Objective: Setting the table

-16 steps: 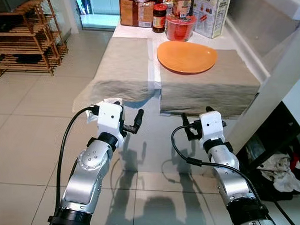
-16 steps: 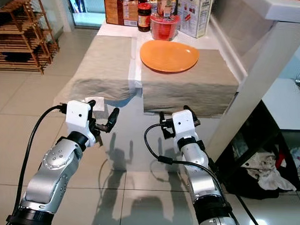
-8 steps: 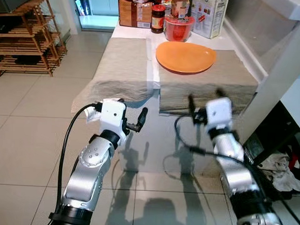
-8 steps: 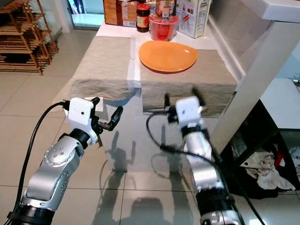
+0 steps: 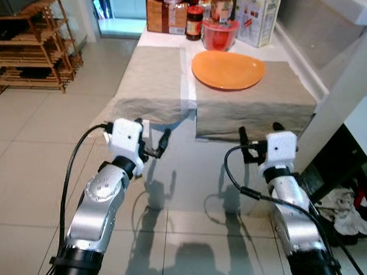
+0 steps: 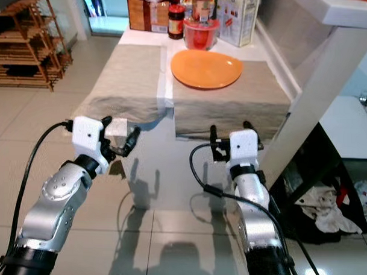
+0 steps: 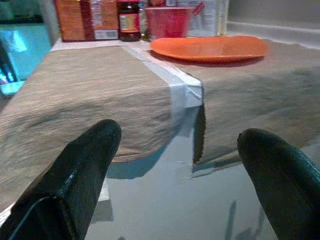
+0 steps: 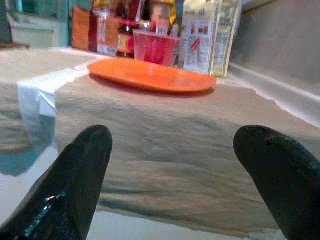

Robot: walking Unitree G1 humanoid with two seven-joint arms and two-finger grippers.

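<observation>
Plate (image 5: pixel 228 69) sits on the right placemat (image 5: pixel 257 101), far up the table (image 5: pixel 170 167); rigid, slick, likely breakable, so I'd grip its rim. Left gripper (image 5: pixel 152 139) and right gripper (image 5: pixel 258 135) hover empty, fingers spread wide.

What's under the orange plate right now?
The round orange plate lies on the right beige cloth placemat, which hangs over the white table's edge. The plate hides the cloth beneath it.
</observation>
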